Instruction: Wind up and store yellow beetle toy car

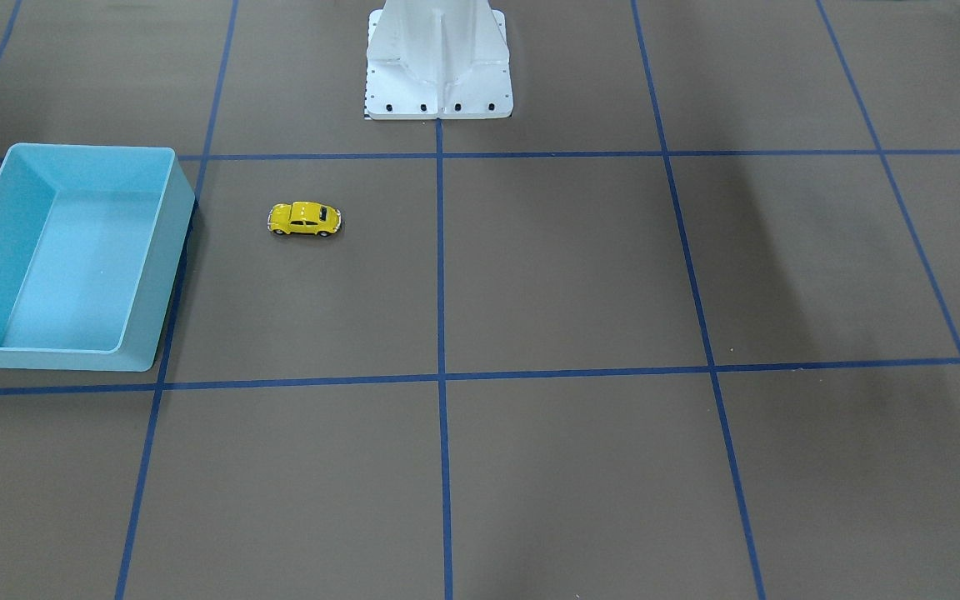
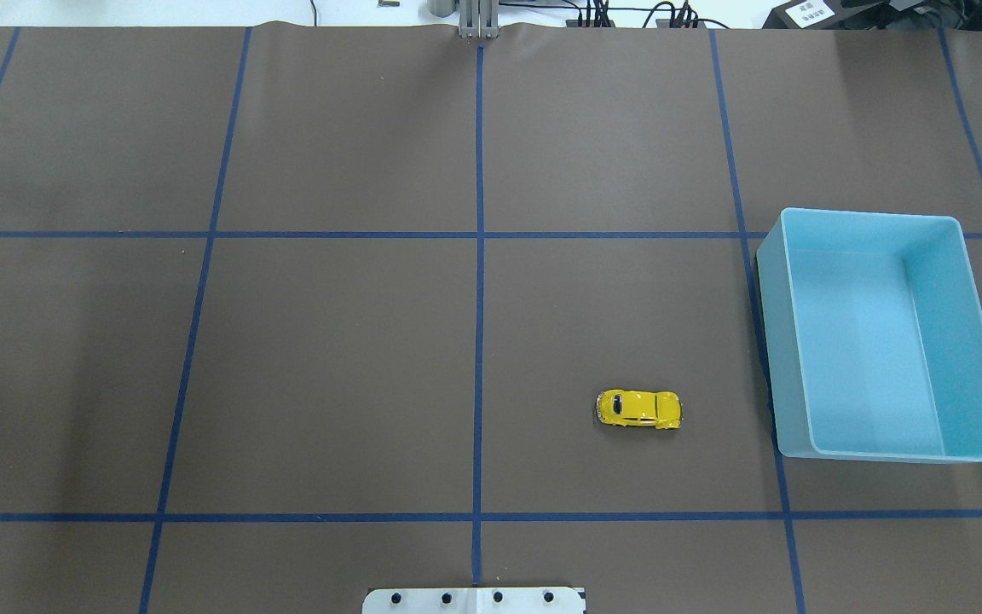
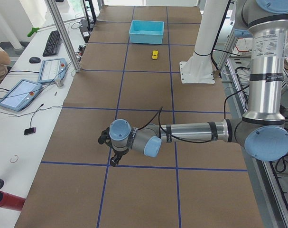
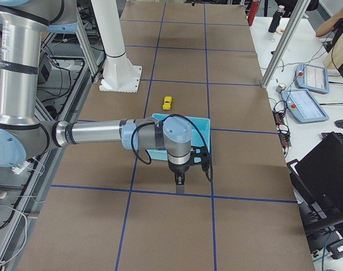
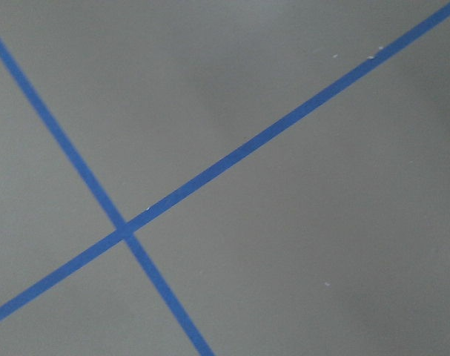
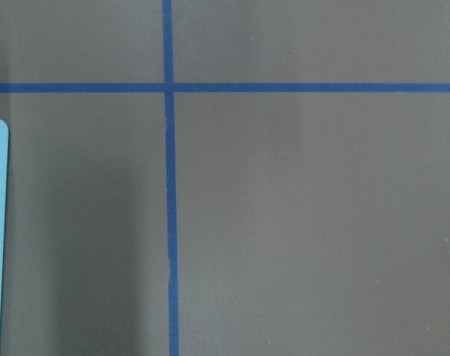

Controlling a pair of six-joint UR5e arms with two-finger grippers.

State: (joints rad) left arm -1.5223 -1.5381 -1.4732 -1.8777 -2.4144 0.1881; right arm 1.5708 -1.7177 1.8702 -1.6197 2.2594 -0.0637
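I see the desk [image 2: 329, 367] as a flat, dull brown, ruled into large squares by a grid of blue tape lines [image 2: 479, 341]. The bin [image 2: 960, 341] is a plain light blue inside and out, and the yellow beetle toy car [image 2: 638, 409] near the bin is glossy yellow with dark windows and black wheels. Farther from the bin, the robot base [image 1: 438, 67] is white with a row of black bolts, and the left arm [image 3: 196, 132] and right arm [image 4: 92, 134] are silver with pale blue joint caps.
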